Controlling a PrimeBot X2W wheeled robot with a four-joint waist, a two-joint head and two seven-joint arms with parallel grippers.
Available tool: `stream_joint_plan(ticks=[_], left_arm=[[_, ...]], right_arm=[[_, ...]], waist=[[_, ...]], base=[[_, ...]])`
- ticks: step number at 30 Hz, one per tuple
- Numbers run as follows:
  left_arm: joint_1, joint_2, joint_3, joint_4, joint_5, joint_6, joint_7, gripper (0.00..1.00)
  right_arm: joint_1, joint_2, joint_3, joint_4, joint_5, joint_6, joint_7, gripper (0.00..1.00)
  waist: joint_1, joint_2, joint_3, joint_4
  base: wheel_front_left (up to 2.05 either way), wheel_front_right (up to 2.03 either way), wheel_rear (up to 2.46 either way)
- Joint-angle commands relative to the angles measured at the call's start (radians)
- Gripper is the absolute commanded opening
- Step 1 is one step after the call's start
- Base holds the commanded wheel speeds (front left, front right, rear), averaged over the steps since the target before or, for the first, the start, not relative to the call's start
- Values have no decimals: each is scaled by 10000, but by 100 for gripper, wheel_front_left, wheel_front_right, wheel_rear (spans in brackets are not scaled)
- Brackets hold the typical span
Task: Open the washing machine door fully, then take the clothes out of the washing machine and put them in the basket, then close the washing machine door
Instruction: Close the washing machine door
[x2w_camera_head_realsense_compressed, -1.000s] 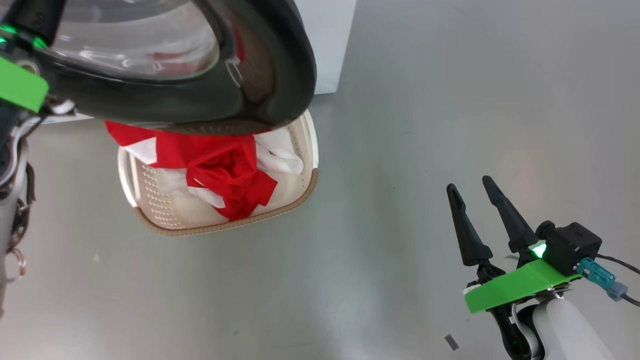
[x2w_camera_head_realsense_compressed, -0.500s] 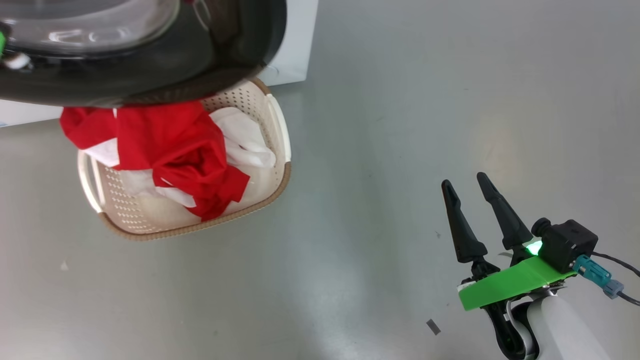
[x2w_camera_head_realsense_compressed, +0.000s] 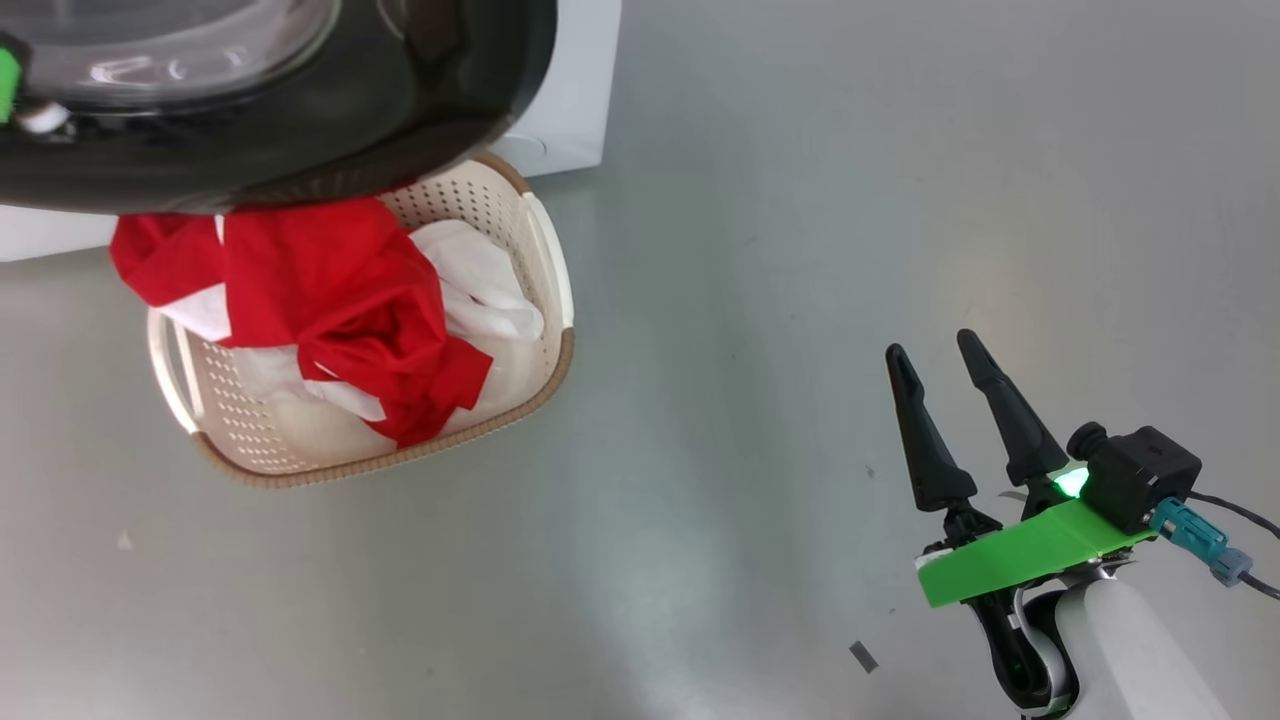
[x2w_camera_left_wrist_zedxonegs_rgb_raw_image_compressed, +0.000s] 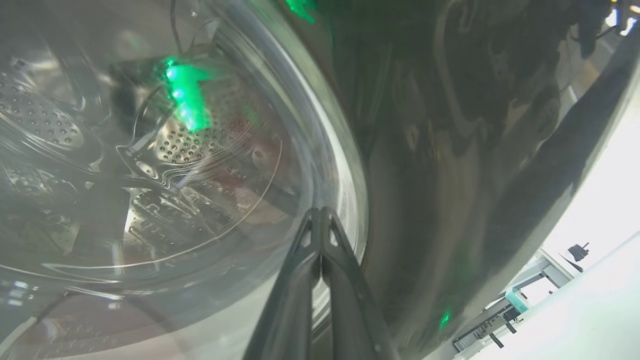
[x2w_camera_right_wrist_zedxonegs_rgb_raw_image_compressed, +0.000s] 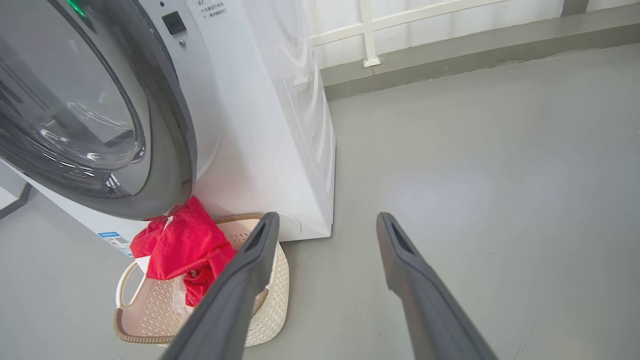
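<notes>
Grey, smooth floor (x2w_camera_head_realsense_compressed: 760, 250) spreads around the robot, and nearest, low on its right, the right tool (x2w_camera_head_realsense_compressed: 930, 343) hangs over bare floor with its two dark fingers spread apart and nothing between them, well apart from the work. Farther on stands the basket (x2w_camera_head_realsense_compressed: 400, 458), its long axis running slantwise in the head view from near-left to far-right, just in front of the machine. The clothes (x2w_camera_head_realsense_compressed: 320, 290) are heaped in it, soft and light. One red fold droops over the left rim, and in the right wrist view the heap rises close to the door's lower edge. Above and beyond, the washing machine door (x2w_camera_head_realsense_compressed: 400, 130) stands partly open, swung out from the front of the washing machine (x2w_camera_right_wrist_zedxonegs_rgb_raw_image_compressed: 270, 125). It is not latched. Being round, it has no long axis. Its bulging glass faces out from the machine toward the left tool (x2w_camera_left_wrist_zedxonegs_rgb_raw_image_compressed: 320, 212), whose fingers are pressed together on nothing, tips at the border of glass and black rim, with the steel drum visible through the window. To my judgement the door is the thing in hand. It looks stiff, fairly heavy and hinged, its gloss likely to be slippery under a fingertip. A flat push on the black rim should serve better than one on the curved glass.
</notes>
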Motion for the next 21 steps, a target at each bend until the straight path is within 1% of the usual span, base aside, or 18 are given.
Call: stream_joint_plan(ticks=[1, 3, 5, 6, 7, 8, 10, 11, 12, 13, 14, 15, 21], left_arm=[[31, 573, 234, -227, -96, -56, -78, 0], [196, 592, 153, -297, -276, -56, -121, 0], [388, 598, 83, -426, -413, -56, -258, 2], [502, 604, 35, -502, -479, -56, -303, 7], [623, 610, -7, -571, -543, -56, -358, 16], [755, 618, -47, -643, -605, -56, -414, 22], [1197, 665, -130, -819, -794, -56, -616, 42], [1354, 660, -135, -860, -869, -56, -711, 49], [1513, 653, -141, -912, -941, -56, -798, 72], [1675, 649, -161, -982, -999, -56, -875, 85], [1843, 660, -184, -1049, -1036, -56, -956, 95], [2016, 663, -185, -1106, -1088, -56, -1058, 100], [3095, 698, -253, -1433, -1309, -56, -1533, 100]], right_arm=[[51, 17, 156, -215, 38, 48, -65, 100], [83, 3, 151, -208, 5, 48, -65, 100], [131, -48, 139, -205, -23, 48, -65, 100], [155, -81, 137, -208, -35, 48, -65, 100], [181, -118, 137, -208, -45, 48, -65, 100], [210, -153, 133, -205, -54, 48, -65, 100], [313, -252, 123, -199, -81, 48, -65, 100], [351, -289, 125, -197, -92, 48, -65, 100], [391, -325, 123, -195, -102, 48, -65, 100], [430, -359, 113, -188, -107, 48, -65, 100], [467, -398, 112, -185, -112, 48, -65, 100], [507, -438, 120, -186, -122, 48, -65, 100], [773, -665, 99, -162, -150, 48, -65, 100]], waist=[[0, -1, -103, 92], [0, -1, -209, 183], [0, -1, -316, 281], [0, -1, -365, 335], [0, -1, -421, 393], [0, -1, -476, 451], [0, -1, -655, 623], [0, -1, -724, 680], [0, -1, -789, 738], [0, -1, -862, 794], [0, -1, -929, 847], [0, -1, -998, 895], [0, -1, -1425, 1185]], base=[[0, 0, 0], [0, 0, 0], [0, 0, 0], [0, 0, 0], [0, 0, 0], [0, 0, 0], [0, 0, 0], [0, 0, 0], [0, 0, 0], [0, 0, 0], [0, 0, 0], [0, 0, 0], [0, 0, 0]])
